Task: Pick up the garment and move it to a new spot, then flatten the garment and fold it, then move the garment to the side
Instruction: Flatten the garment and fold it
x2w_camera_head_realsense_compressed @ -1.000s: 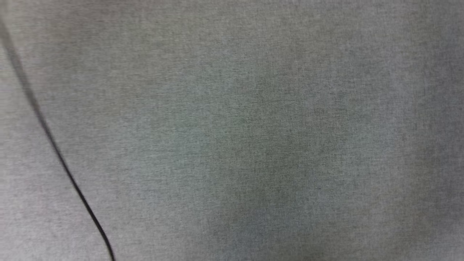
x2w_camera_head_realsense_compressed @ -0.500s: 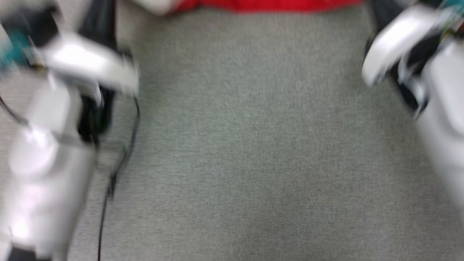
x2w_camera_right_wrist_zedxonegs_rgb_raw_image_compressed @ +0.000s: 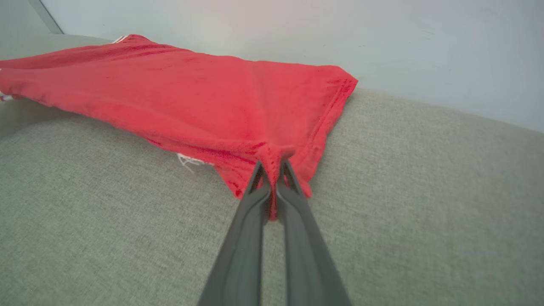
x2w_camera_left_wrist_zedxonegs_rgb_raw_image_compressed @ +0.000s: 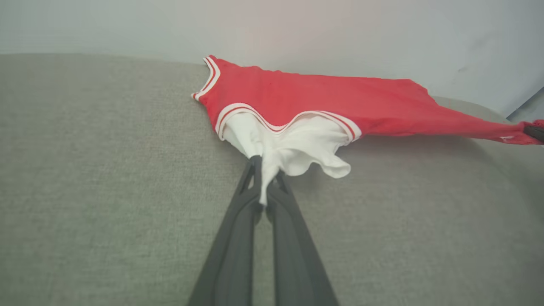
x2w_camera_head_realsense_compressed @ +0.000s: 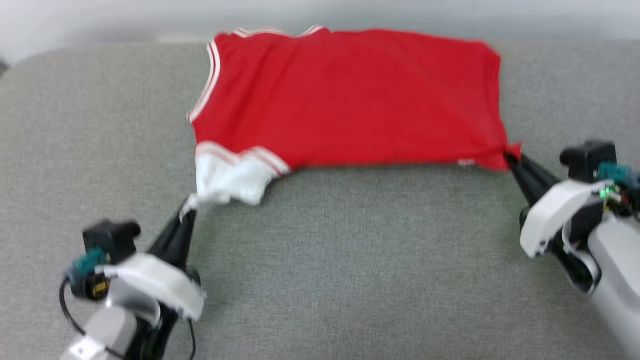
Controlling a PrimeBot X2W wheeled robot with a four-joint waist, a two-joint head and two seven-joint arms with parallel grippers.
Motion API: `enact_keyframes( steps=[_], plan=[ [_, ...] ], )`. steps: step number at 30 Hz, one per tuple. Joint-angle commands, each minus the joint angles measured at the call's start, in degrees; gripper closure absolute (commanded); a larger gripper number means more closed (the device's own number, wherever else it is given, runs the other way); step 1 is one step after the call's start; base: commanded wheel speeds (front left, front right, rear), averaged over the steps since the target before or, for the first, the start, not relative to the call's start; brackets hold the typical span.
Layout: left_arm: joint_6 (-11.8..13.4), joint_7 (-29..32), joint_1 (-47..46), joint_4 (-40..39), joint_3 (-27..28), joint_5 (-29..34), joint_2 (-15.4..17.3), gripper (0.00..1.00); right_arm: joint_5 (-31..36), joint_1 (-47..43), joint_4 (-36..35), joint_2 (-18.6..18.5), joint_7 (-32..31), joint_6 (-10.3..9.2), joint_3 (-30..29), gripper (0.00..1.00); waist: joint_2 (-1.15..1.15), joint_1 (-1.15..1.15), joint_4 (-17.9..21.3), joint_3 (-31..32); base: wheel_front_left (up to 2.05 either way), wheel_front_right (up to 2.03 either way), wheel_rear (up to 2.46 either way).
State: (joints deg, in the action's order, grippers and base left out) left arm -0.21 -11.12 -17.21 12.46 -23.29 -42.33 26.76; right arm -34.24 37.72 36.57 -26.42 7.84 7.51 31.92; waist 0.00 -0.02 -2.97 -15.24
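The garment [x2w_camera_head_realsense_compressed: 350, 95] was laid across the far half of the table [x2w_camera_head_realsense_compressed: 350, 280], close to the pale wall [x2w_camera_head_realsense_compressed: 320, 15], plain red side up; no lettering was seen. The left pincer [x2w_camera_head_realsense_compressed: 186, 215] was clenched on the white sleeve [x2w_camera_head_realsense_compressed: 227, 177]. In the left wrist view a pinch of white cloth was caught between the closed fingers [x2w_camera_left_wrist_zedxonegs_rgb_raw_image_compressed: 236, 238], and the sleeve was bunched and ruffled just ahead of the tips. The right pincer [x2w_camera_head_realsense_compressed: 511, 156] was clenched on the red hem corner at the opposite end. In the right wrist view the red cloth was gathered into a small fold between the closed fingers [x2w_camera_right_wrist_zedxonegs_rgb_raw_image_compressed: 248, 238]. The near edge was pulled taut between the two grips and was raised slightly off the table, with shadow under it. The far edge was rested on the grey cloth top. Red-white trim [x2w_camera_head_realsense_compressed: 207, 80] was seen along the neckline on the left and at the sleeve seam. A small white label [x2w_camera_head_realsense_compressed: 466, 162] was seen at the near hem, just beside the right pincer. The pincers were held low and well apart. The head view was slightly blurred.
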Motion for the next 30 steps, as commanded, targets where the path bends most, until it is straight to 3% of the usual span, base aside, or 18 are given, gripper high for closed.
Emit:
enact_keyframes(
  steps=[1, 14, 24, 30],
  plan=[
    [0.58, 0.85, 2.62, -1.57, -0.28, -0.36, 0.85, 1.00, -1.20, -2.18, -0.51, -0.81, -0.10, -0.04, 0.01, 1.00, 0.00, 0.02, -0.04, 2.46, 0.00, 0.00, 0.00],
    [5.53, 9.56, 20.95, -15.36, -2.01, -2.85, 8.37, 1.00, -9.80, -18.96, -9.91, -6.74, -4.46, -0.04, 2.40, 1.00, 0.00, 0.02, 1.07, 10.50, 0.00, 0.00, 0.00],
    [8.24, 14.44, 34.19, -23.78, -2.45, -7.71, 12.68, 1.00, -15.22, -31.33, -19.19, -11.25, -10.17, -0.04, -0.28, 1.00, 0.00, 0.02, 2.27, 13.72, 0.00, 0.00, 0.00],
    [7.43, 15.92, 39.11, -26.24, -2.69, -9.98, 15.19, 1.00, -15.34, -37.23, -22.76, -11.82, -12.61, -0.05, -4.10, 1.00, 0.00, 0.02, 2.51, 13.52, 0.00, 0.00, 0.00]
  ],
)
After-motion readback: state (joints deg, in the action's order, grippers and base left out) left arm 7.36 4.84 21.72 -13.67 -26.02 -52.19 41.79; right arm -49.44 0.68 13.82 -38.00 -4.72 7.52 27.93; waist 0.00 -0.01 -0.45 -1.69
